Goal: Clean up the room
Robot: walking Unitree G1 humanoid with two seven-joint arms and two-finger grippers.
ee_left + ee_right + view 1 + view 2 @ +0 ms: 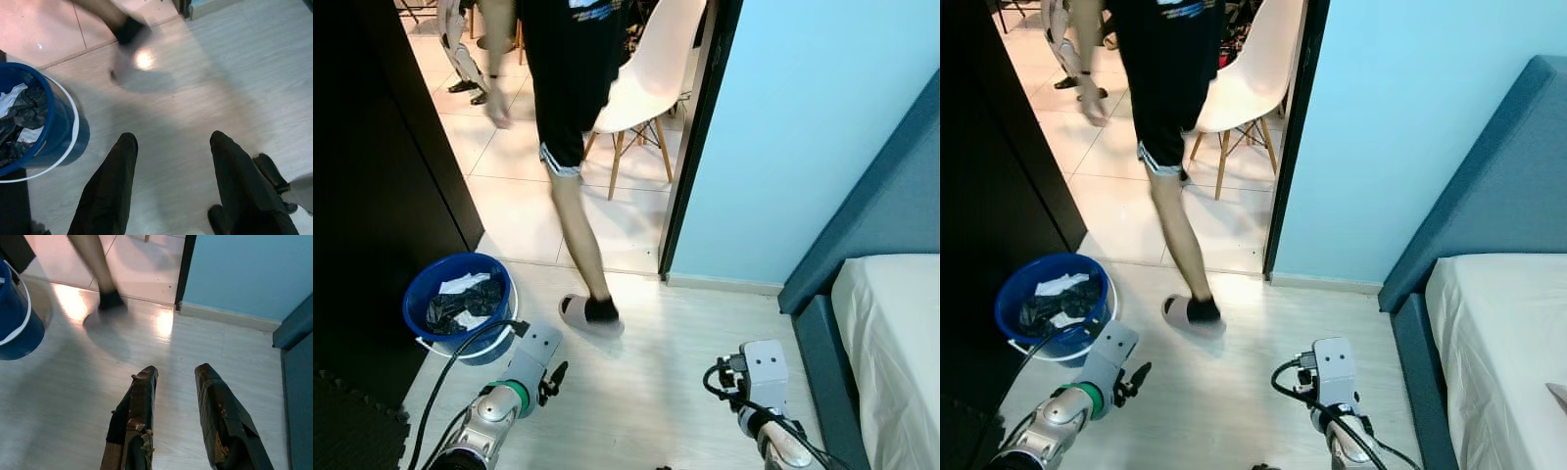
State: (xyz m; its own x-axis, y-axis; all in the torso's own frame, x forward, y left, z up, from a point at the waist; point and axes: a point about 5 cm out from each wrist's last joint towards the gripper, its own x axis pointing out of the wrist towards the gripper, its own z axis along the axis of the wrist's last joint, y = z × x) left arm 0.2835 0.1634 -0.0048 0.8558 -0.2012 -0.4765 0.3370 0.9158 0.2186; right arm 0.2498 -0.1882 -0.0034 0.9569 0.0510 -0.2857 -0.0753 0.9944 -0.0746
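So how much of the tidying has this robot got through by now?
Some rubbish already sits in the blue bucket: black bags and white paper. Nothing is in hand: the left gripper and right gripper are both open and empty above the pale floor. What is left is hard to judge; the floor in sight looks tidy, and a person is walking through the doorway past a white chair.
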